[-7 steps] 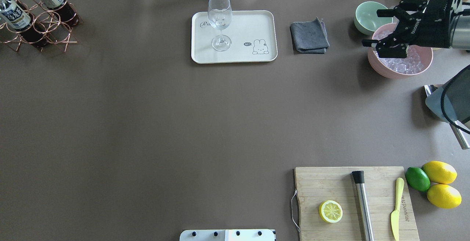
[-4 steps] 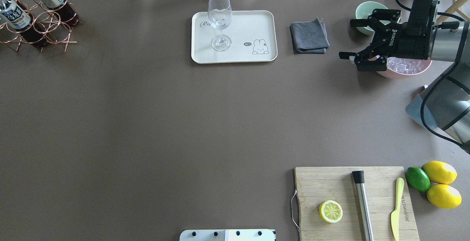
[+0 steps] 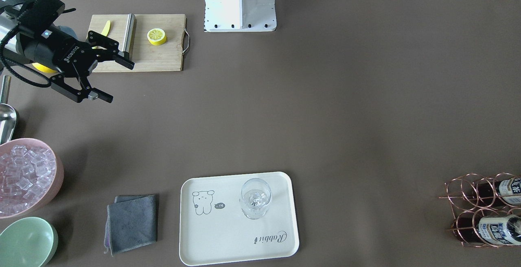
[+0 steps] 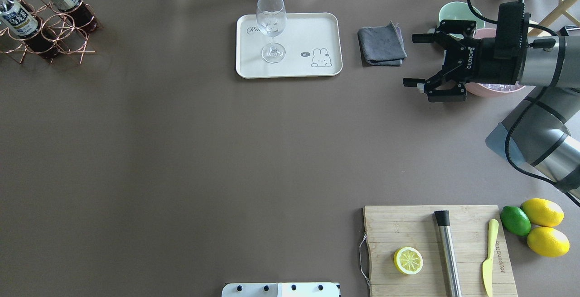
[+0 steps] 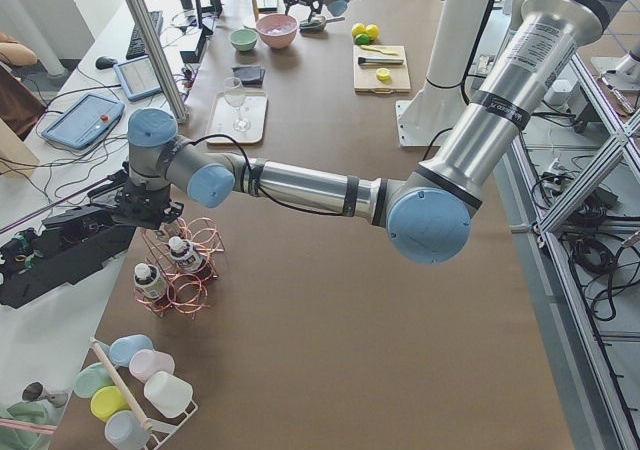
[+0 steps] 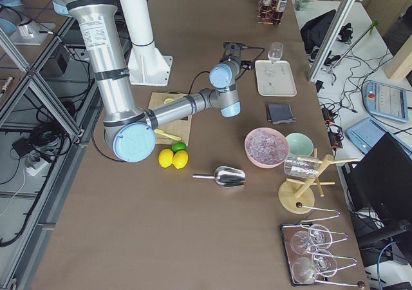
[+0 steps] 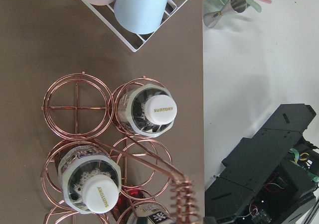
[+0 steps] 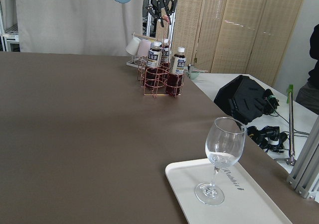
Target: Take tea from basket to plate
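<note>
The tea point(image 7: 154, 110) stands capped in a ring of the basket point(image 7: 76, 107), at the upper left of the overhead view, with two like bottles beside it. The plate point(image 4: 317, 30) lies at upper middle, well apart, with a wine glass point(image 4: 271, 25) on it. The left gripper point(image 8: 162, 10) hangs above the basket; it is partly open; whether it is closing cannot be told. The right gripper point(image 4: 409, 60) is held spread and empty at upper right. The tea is best gripped below its cap, the coiled handle avoided, and lifted straight until the ring is cleared. "SUNTORY" is read on the caps, "Rabbit" on the plate, "ROBOTIQ" on the right gripper.
</note>
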Motion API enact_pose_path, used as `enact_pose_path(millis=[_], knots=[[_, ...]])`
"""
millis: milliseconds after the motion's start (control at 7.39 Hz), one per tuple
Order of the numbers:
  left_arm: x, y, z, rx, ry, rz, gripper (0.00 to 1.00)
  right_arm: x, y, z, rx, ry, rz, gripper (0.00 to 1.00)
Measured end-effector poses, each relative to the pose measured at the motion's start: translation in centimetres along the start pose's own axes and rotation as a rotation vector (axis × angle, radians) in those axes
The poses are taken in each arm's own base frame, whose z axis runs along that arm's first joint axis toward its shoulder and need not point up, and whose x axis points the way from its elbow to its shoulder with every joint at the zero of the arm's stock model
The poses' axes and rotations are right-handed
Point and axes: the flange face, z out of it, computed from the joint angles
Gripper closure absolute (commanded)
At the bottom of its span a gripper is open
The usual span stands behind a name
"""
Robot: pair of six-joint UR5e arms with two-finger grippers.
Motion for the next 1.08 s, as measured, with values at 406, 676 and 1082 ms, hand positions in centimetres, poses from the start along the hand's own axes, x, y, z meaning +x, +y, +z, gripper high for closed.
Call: enact_pose_path(millis=[406,676,1082], knots=[[0.5,0.0,-1.0,-0.004,0.016,-0.011,1.00,-1.1,-0.8,0.3,0.028,-0.029,0.037,0.01],[1.0,1.1,-3.5,-0.013,0.036,-0.019,1.00,-1.5,-1.8,0.1,0.047,-0.037,0.082,0.01],[-1.0,6.4,-9.6,-0.059,-0.027,-0.053,1.00,-1.6,-1.6,0.0,0.045,-0.037,0.097,0.01]])
